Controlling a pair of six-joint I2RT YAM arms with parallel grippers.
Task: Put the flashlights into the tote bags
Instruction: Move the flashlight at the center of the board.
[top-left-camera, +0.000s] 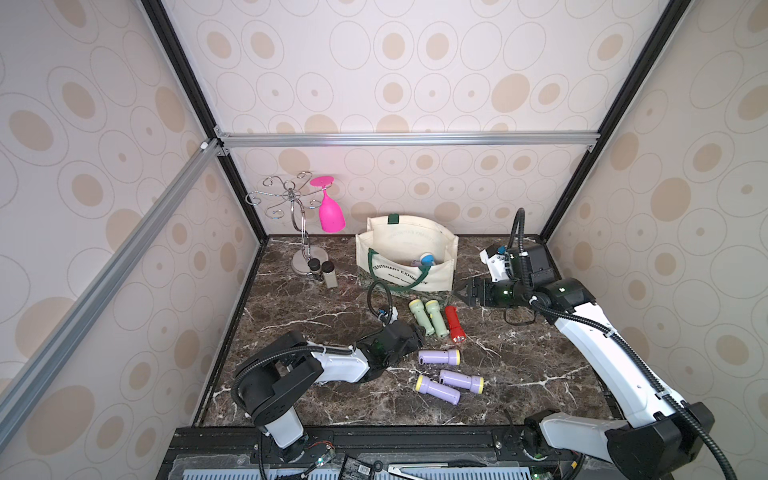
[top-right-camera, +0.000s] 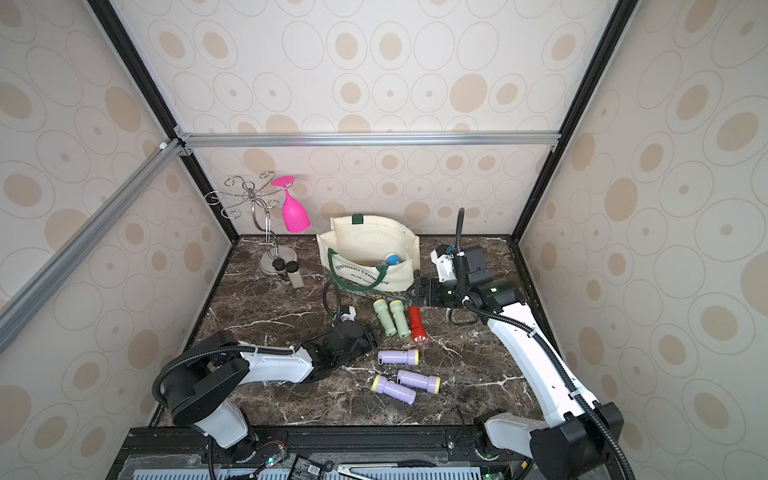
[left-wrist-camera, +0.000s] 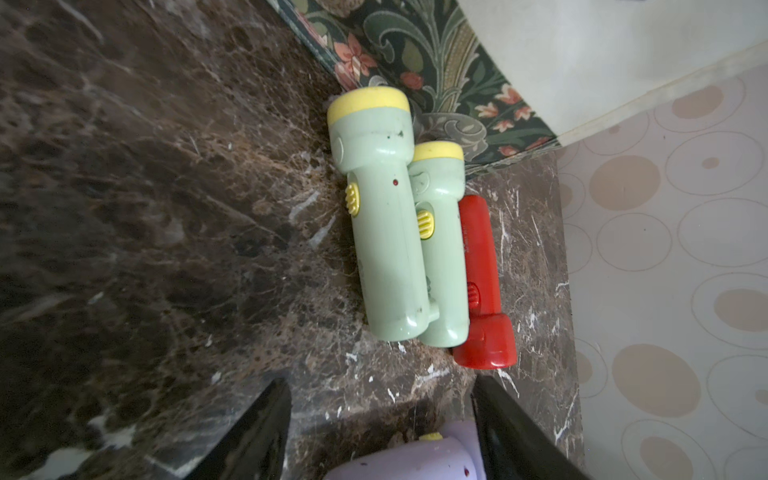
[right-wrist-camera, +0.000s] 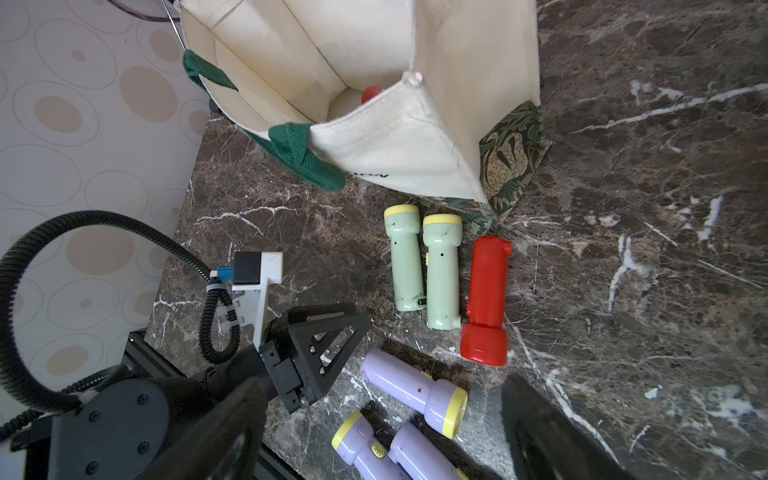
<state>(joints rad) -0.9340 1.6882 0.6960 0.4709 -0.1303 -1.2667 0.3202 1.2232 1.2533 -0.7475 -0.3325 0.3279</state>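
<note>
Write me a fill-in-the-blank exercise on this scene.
Beside the red flashlight lie ___ pale green flashlights.
___ lilac flashlights lie on the table.
The ___ glass hangs upside down from the wire rack.
The tote bag has dark ___ handles.
Missing: two; three; pink; green.
</note>
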